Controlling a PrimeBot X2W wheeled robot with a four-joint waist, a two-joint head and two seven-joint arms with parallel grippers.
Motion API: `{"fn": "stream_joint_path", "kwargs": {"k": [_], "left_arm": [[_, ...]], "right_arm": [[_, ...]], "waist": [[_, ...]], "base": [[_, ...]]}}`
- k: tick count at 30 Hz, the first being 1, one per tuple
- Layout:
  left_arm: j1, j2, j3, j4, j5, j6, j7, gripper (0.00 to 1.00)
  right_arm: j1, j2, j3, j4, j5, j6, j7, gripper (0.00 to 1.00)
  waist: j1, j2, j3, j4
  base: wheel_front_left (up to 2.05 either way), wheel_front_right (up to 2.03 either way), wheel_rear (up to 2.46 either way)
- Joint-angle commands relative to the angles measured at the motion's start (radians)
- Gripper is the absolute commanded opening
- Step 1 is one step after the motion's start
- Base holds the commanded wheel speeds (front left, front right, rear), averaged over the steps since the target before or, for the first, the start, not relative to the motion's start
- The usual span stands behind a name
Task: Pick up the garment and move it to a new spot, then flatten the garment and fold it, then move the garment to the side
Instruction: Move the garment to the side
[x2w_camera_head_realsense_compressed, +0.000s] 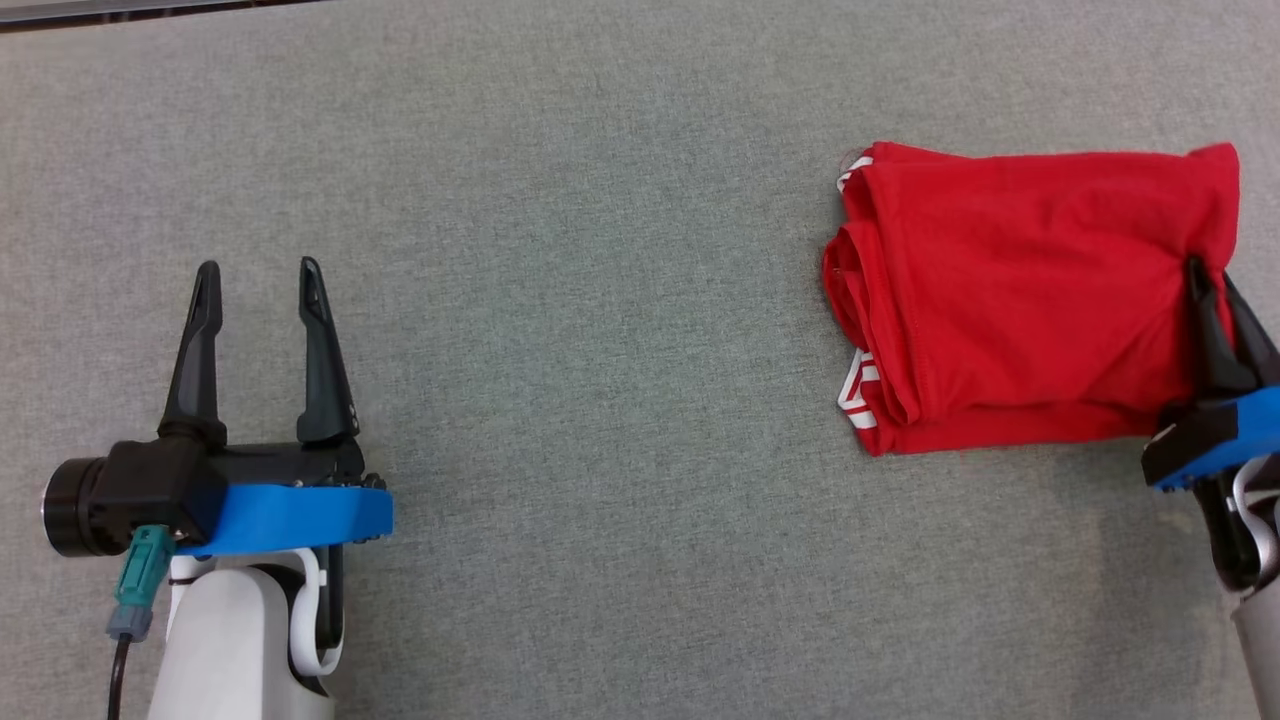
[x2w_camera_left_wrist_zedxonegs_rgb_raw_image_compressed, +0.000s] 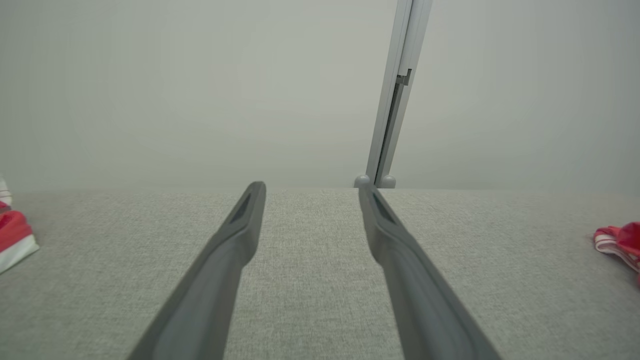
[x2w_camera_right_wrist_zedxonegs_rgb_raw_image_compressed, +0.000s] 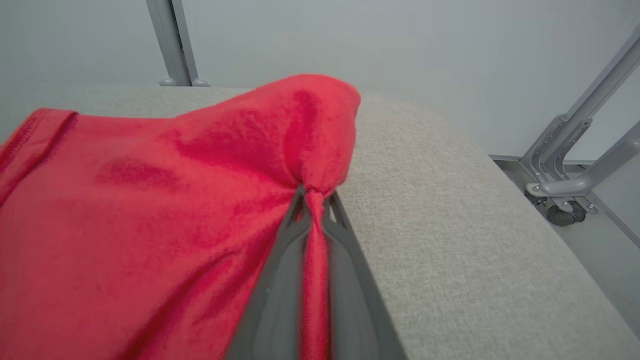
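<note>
The red garment (x2w_camera_head_realsense_compressed: 1020, 300) lay folded into a thick, roughly rectangular bundle on the grey, cloth-covered table (x2w_camera_head_realsense_compressed: 600, 200). White-striped trim peeked out of the folds at both corners of the garment's edge that faced the left gripper (x2w_camera_head_realsense_compressed: 259, 266).

At the garment's opposite edge, the right gripper (x2w_camera_head_realsense_compressed: 1210, 272) had its fingers (x2w_camera_right_wrist_zedxonegs_rgb_raw_image_compressed: 275, 290) clenched on a pinch of the red fabric. In the right wrist view the cloth ran as a tight twist between the two dark fingers. Just beyond their tips the garment's corner stood up off the table in a soft peak. The rest of the garment spread flat away from that grip.

The left gripper was well apart from the garment, off beyond its striped edge, with bare table between them. Its fingers were spread wide and held nothing. They pointed over the table toward a pale wall (x2w_camera_left_wrist_zedxonegs_rgb_raw_image_compressed: 200, 90).

On the side of the left gripper away from the garment sat a scrap of red-and-white cloth (x2w_camera_left_wrist_zedxonegs_rgb_raw_image_compressed: 15, 235); I could not tell what it was.

A grey metal post (x2w_camera_right_wrist_zedxonegs_rgb_raw_image_compressed: 172, 45) rose behind the table beyond the garment. A metal frame (x2w_camera_right_wrist_zedxonegs_rgb_raw_image_compressed: 575, 150) with a castor (x2w_camera_right_wrist_zedxonegs_rgb_raw_image_compressed: 562, 214) stood on the floor past the garment's gripped end.
</note>
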Motion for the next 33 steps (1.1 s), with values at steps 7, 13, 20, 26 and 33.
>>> {"fn": "stream_joint_path", "kwargs": {"k": [7, 13, 20, 26, 33], "left_arm": [[-0.041, 0.004, 0.008, -0.026, 0.017, -0.011, -0.002, 1.00], [-0.067, 0.004, 0.006, -0.042, 0.026, -0.017, -0.002, 1.00], [-0.102, 0.006, -0.004, -0.051, 0.034, -0.024, -0.002, 1.00], [-0.120, 0.006, -0.005, -0.050, 0.035, -0.026, -0.002, 1.00], [-0.115, 0.005, -0.001, -0.049, 0.038, -0.025, -0.002, 1.00]], "right_arm": [[-0.153, -0.051, 0.035, -0.042, -0.028, 0.000, 0.059, 0.00], [-0.272, -0.131, 0.009, -0.004, -0.048, 0.000, 0.104, 0.00], [-0.390, -0.237, -0.070, 0.144, -0.052, 0.000, 0.111, 0.00], [-0.467, -0.298, -0.087, 0.243, -0.083, 0.000, 0.091, 0.00], [-0.535, -0.300, -0.099, 0.366, -0.127, 0.000, 0.106, 0.70]], "waist": [[-0.0002, 0.0000, 0.053, 0.006], [-0.0002, 0.0000, 0.114, 0.024], [-0.0002, 0.0000, 0.169, 0.053], [-0.0002, 0.0000, 0.193, 0.068], [-0.0002, 0.0000, 0.198, 0.075]], "base": [[0.00, 0.00, 0.00], [0.00, 0.00, 0.00], [0.00, 0.00, 0.00], [0.00, 0.00, 0.00], [0.00, 0.00, 0.00]]}}
